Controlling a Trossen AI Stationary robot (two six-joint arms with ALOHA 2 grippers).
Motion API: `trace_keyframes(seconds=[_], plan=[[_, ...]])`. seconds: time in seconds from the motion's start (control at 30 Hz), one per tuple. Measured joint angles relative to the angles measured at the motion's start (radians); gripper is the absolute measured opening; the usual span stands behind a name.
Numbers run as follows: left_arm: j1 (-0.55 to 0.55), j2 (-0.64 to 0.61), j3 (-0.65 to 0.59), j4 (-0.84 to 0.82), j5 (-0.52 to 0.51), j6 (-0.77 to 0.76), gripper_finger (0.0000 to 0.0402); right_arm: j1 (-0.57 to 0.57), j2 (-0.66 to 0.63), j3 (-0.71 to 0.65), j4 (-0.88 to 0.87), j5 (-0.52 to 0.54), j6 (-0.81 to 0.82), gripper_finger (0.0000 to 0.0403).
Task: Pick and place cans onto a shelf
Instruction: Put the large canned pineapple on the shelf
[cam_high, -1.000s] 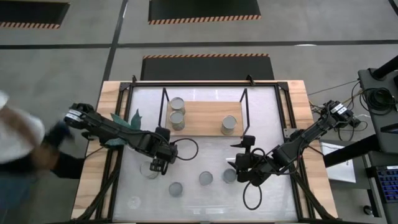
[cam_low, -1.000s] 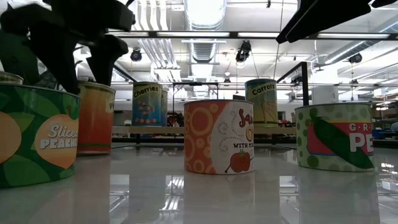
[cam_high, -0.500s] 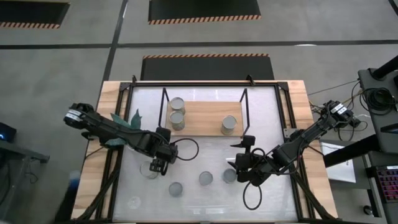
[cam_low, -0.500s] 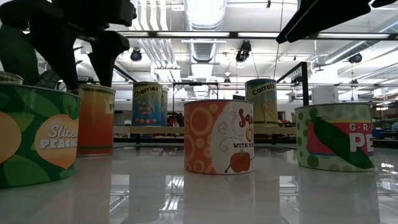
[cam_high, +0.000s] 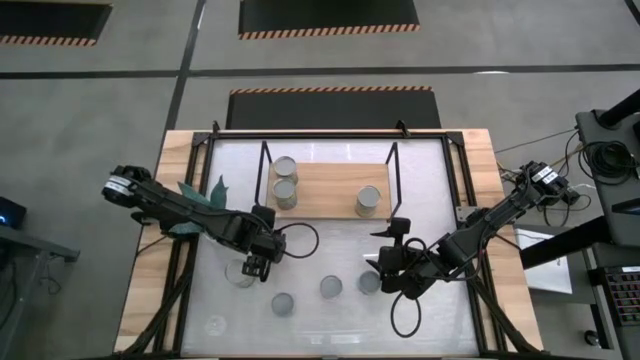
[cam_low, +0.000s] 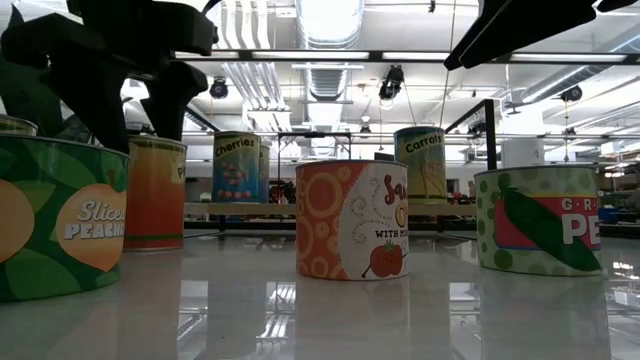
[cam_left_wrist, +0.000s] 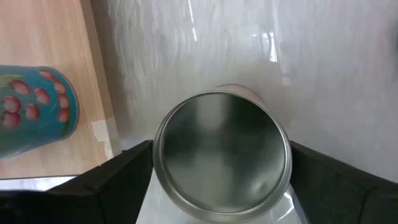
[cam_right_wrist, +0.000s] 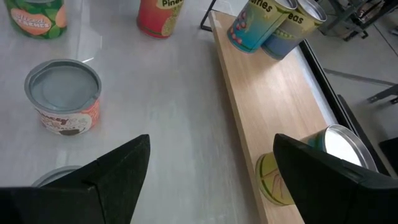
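Note:
The shelf (cam_high: 325, 190), a light-wood board in a black frame, carries three cans (cam_high: 286, 168) (cam_high: 285, 193) (cam_high: 368, 200). Several more cans stand on the white table top. My left gripper (cam_high: 254, 264) is open over an orange-sided can (cam_high: 240, 272) (cam_low: 155, 190). In the left wrist view its fingers (cam_left_wrist: 118, 183) stand on either side of the can's silver top (cam_left_wrist: 221, 152). My right gripper (cam_high: 384, 268) is open and empty, close beside another can (cam_high: 368, 282), with the shelf board (cam_right_wrist: 273, 106) ahead of it.
Two more cans (cam_high: 331, 287) (cam_high: 282, 303) stand at the table's near middle. The right wrist view shows a white-and-orange can (cam_right_wrist: 65, 99). A teal plant (cam_high: 200, 195) sits at the left, under my left arm. The shelf's black posts (cam_high: 392, 160) rise at its corners.
A person who stood beside the table's left edge has gone out of the high view. Both grippers have stayed where they were.

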Motion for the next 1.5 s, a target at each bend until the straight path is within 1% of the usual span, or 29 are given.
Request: trace_keyframes(seconds=[0.2,0.33,0.4,0.53,0.6,0.7,0.83,0.93,1.03,1.1,1.2,1.33,1.4,1.5], plan=[[0.000,0.003,0.019,0.002,0.004,-0.012,0.0300,0.000,0.000,0.000,0.000,0.000,-0.001,0.0327],[0.000,0.003,0.071,-0.005,0.006,-0.026,0.0300,0.000,0.000,0.000,-0.005,0.000,-0.008,0.0327],[0.000,0.003,0.134,-0.007,0.006,-0.024,0.0303,0.000,-0.001,0.000,-0.007,0.000,-0.019,0.0327],[0.018,0.003,0.313,-0.014,0.005,0.027,0.0305,0.000,-0.020,0.000,-0.007,0.000,-0.045,0.0327],[0.043,0.006,0.401,-0.013,-0.017,0.048,0.0305,0.000,-0.036,0.000,-0.008,0.000,-0.051,0.0327],[0.098,0.016,0.516,-0.011,-0.103,0.081,0.0306,0.000,-0.066,0.000,-0.008,0.000,-0.077,0.0327],[0.204,0.057,0.631,0.013,-0.120,0.136,0.0306,0.000,-0.118,0.000,-0.003,0.001,-0.133,0.0327],[0.300,0.122,0.705,0.024,-0.115,0.151,0.0306,0.000,-0.163,0.000,0.001,0.014,-0.172,0.0327],[0.393,0.217,0.779,0.018,-0.074,0.150,0.0306,0.000,-0.212,0.000,0.000,0.027,-0.200,0.0327],[0.446,0.291,0.828,-0.011,-0.043,0.152,0.0306,0.000,-0.244,0.000,0.001,0.028,-0.207,0.0327],[0.516,0.404,0.907,-0.071,-0.040,0.154,0.0306,0.000,-0.283,0.000,0.001,0.028,-0.216,0.0327],[0.572,0.539,1.017,-0.170,-0.041,0.158,0.0307,0.001,-0.313,0.000,0.001,0.027,-0.228,0.0327],[0.581,0.590,1.067,-0.214,-0.041,0.176,0.0307,0.001,-0.318,0.000,0.000,0.027,-0.234,0.0327],[0.581,0.649,1.128,-0.229,-0.041,0.196,0.0307,0.001,-0.317,0.000,0.001,0.026,-0.244,0.0327]])
